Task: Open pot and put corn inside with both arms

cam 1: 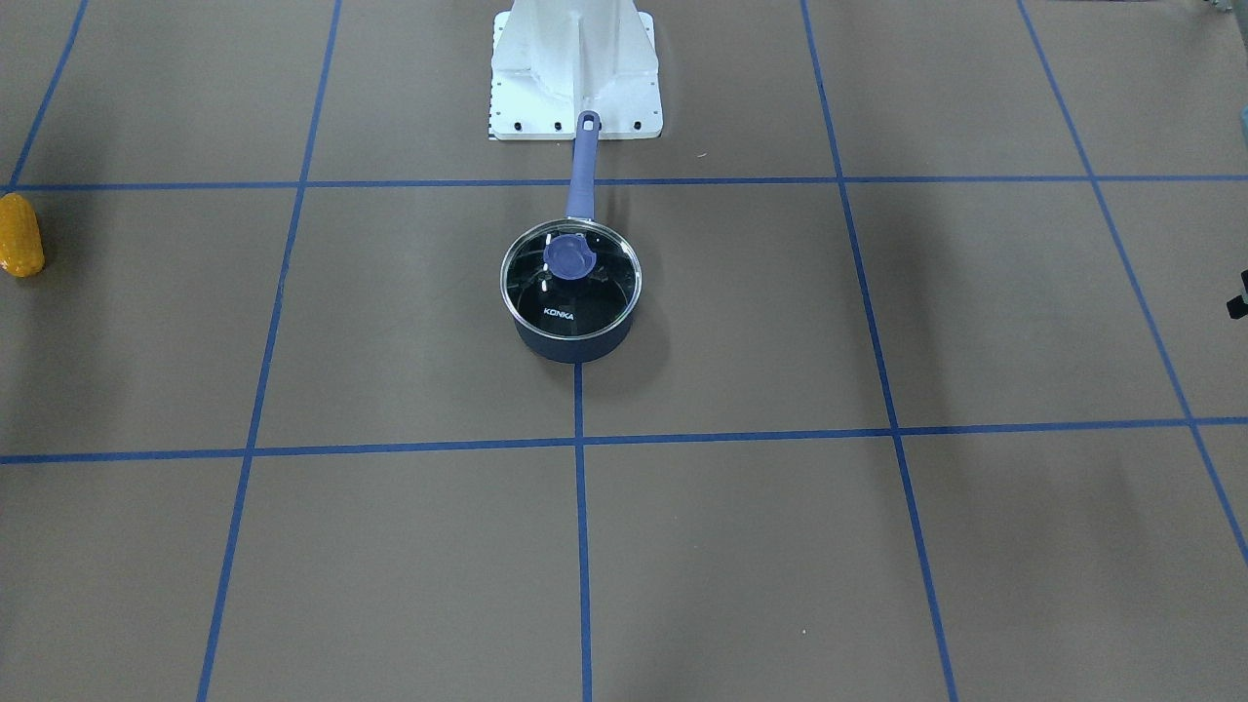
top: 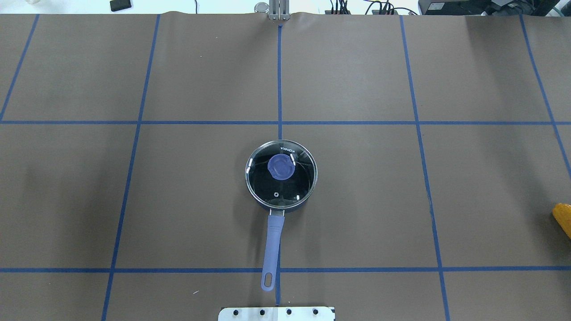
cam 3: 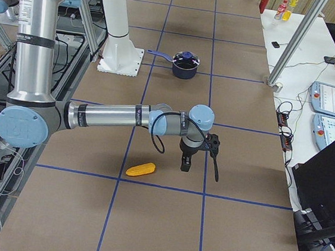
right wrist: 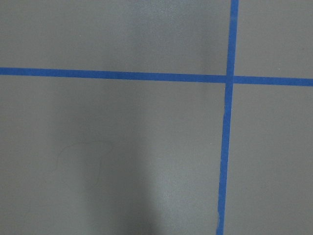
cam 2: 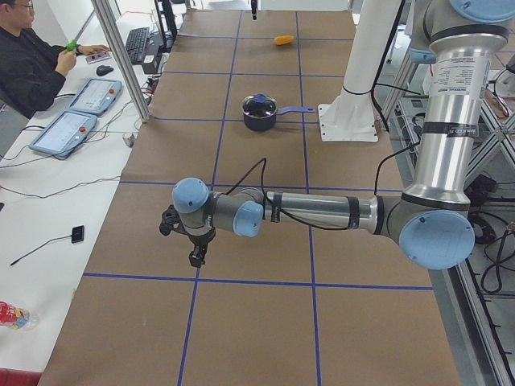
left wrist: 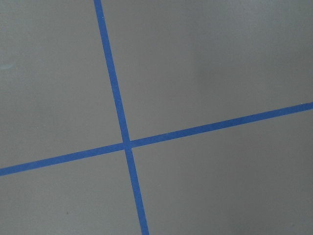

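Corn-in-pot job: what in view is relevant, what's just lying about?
Job: pot, lid, corn, left pincer, right pincer.
Lying about, off the mat: control tablet, keyboard, bottles.

You see the pot at the middle of the table, lid on it, handle pointing toward the robot's base. The corn lies well apart, far to the robot's right.

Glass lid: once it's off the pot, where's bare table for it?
The squares either side of the dark navy saucepan are bare. Tighter toward the robot: lavender handle, white base plate. The yellow corn cob lies far right.
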Motion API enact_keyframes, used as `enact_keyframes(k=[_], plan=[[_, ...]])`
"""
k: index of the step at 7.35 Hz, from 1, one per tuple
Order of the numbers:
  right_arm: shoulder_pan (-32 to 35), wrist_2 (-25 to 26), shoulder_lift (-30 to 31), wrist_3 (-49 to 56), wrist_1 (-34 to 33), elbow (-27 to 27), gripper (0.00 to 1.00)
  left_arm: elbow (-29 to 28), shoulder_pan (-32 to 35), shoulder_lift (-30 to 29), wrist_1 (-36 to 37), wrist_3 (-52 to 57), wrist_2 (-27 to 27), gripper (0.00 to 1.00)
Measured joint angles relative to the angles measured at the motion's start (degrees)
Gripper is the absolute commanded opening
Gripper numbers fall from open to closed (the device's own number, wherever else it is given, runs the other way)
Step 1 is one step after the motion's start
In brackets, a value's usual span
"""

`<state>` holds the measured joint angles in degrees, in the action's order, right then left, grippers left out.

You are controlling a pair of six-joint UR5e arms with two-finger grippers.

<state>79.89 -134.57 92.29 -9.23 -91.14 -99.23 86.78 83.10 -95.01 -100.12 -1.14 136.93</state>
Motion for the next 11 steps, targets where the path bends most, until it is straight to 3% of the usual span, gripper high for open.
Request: enact_keyframes(k=[3, 5, 9, 11], plan=[[-0.21, 1.46, -0.06, 0.18, 0.05, -0.07, 1.0, 0.42, -0.07, -0.6, 0.34, -1.78, 0.27, 1.0], [-0.82, 1.58, -0.64, 0.03, 0.08, -0.54, 1.0, 2.29, -2.06, -2.79, 1.76, -8.93, 1.26, 1.0], [-1.13, 1.54, 0.03, 0.16, 0.09, -1.43, 1.0, 13.27, -8.17, -14.5, 19.96, -23.8, 1.59, 1.0], [-1.14, 1.4, 1.29, 0.73, 0.11, -1.55, 1.0, 14.38, -13.4, -21.75, 22.44, -33.92, 1.02, 0.99]])
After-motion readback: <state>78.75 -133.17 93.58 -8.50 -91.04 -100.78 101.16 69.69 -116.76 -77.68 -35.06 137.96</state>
